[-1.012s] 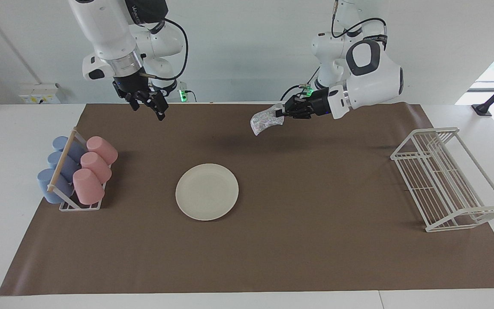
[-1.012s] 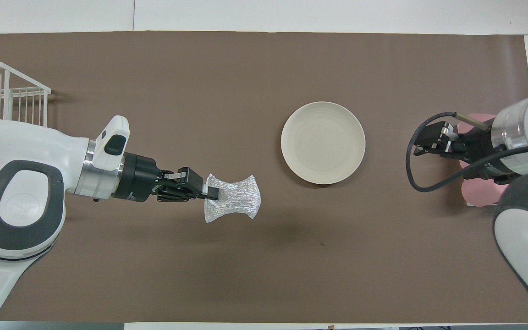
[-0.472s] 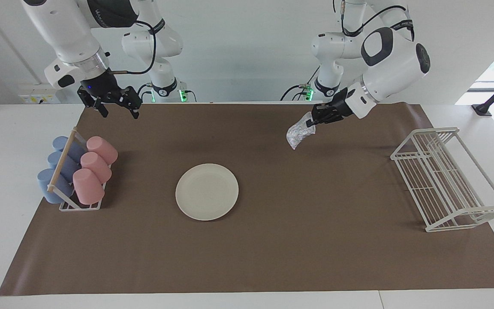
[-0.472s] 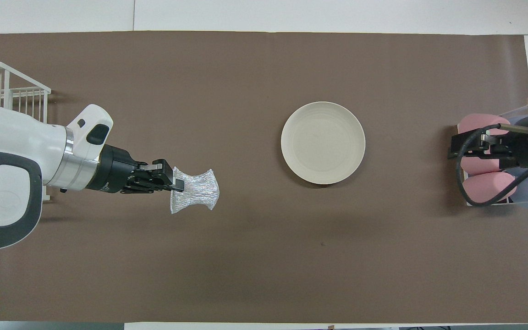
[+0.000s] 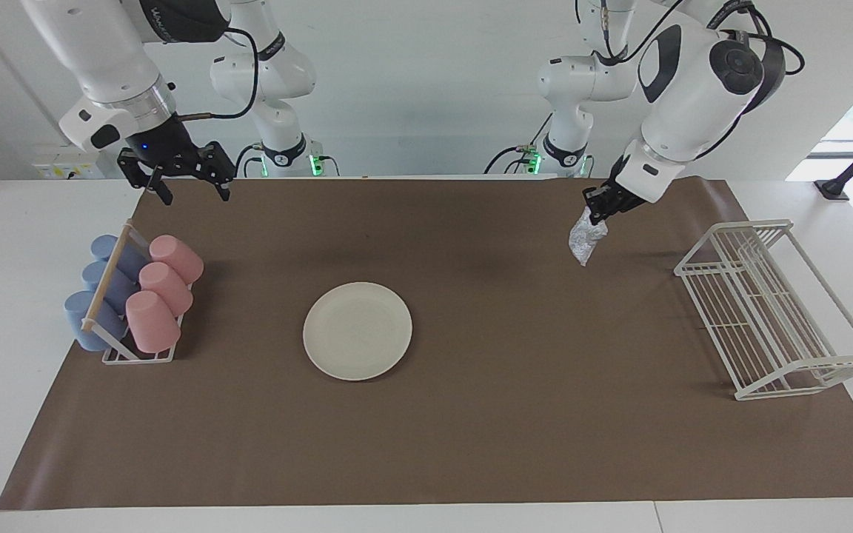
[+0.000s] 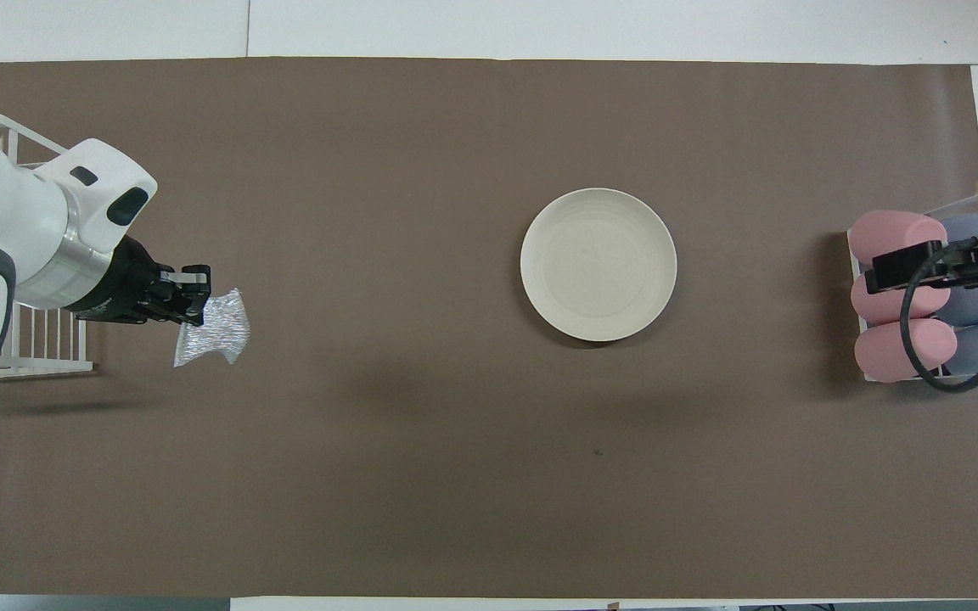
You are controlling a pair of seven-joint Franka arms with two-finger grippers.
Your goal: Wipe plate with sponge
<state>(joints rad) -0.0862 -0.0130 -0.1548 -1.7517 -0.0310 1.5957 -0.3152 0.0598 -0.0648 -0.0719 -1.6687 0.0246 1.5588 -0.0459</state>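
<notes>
Facing view: the plate [image 5: 357, 331] lies bare mid-mat [image 5: 471, 444], well apart from the sponge [image 5: 586, 238], which dangles pinched in my left gripper [image 5: 595, 209] over the mat near the wire rack [image 5: 774, 311]. My right gripper [image 5: 188, 185] hangs spread open above the cup holder [image 5: 130, 300].

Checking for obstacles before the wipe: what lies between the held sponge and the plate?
Nothing: only bare brown mat separates the sponge, held by the left pincer, from the plate, plainest in the overhead view.
</notes>
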